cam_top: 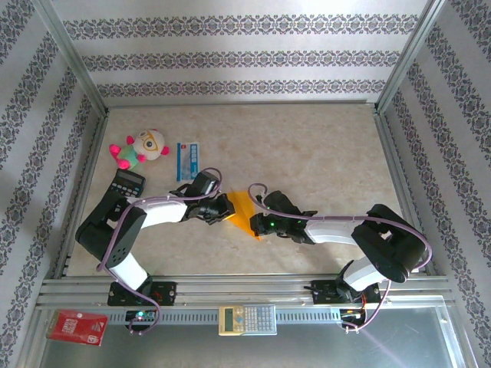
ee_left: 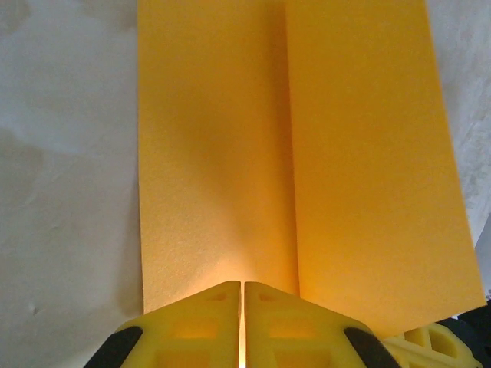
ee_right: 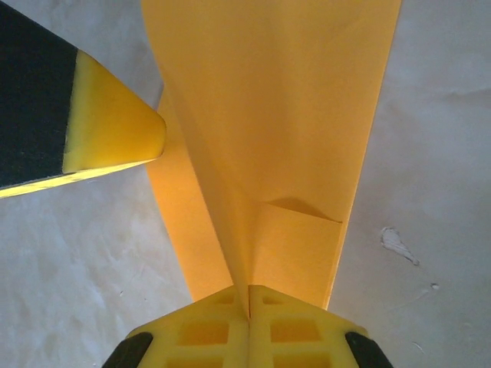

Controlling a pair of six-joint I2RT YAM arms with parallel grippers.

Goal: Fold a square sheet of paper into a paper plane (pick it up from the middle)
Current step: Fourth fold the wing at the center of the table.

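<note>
**Both hands clamped on the folded paper**

Your paper (cam_top: 244,208) sits mid-surface, toward the near side, caught between the two hands. It is orange-yellow and already creased. From the left wrist you see a straight fold line running away from the fingers, with one panel lapping over the other. From the right wrist it narrows toward the fingers, with a small crumpled tuck just above them and a lower layer showing out to the left. You cannot tell from these views how much of it is off the surface (cam_top: 322,153).

Your left hand (ee_left: 242,295) is closed, its yellow fingers pressed together on the near edge of the paper right at the fold line. Your right hand (ee_right: 248,300) is closed too, pinching the paper at its narrow end. In the right wrist view one of the left hand's fingertips (ee_right: 115,130) sits at the paper's left edge.

Farther out, behind your left arm, lie a blue-and-white packet (cam_top: 188,161), a black calculator (cam_top: 128,182) and a plush toy (cam_top: 142,147), all toward the far left. On the metal ledge in front of the arm bases you have a beige calculator (cam_top: 247,319) in the middle and a red packet (cam_top: 77,327) at the left.
</note>
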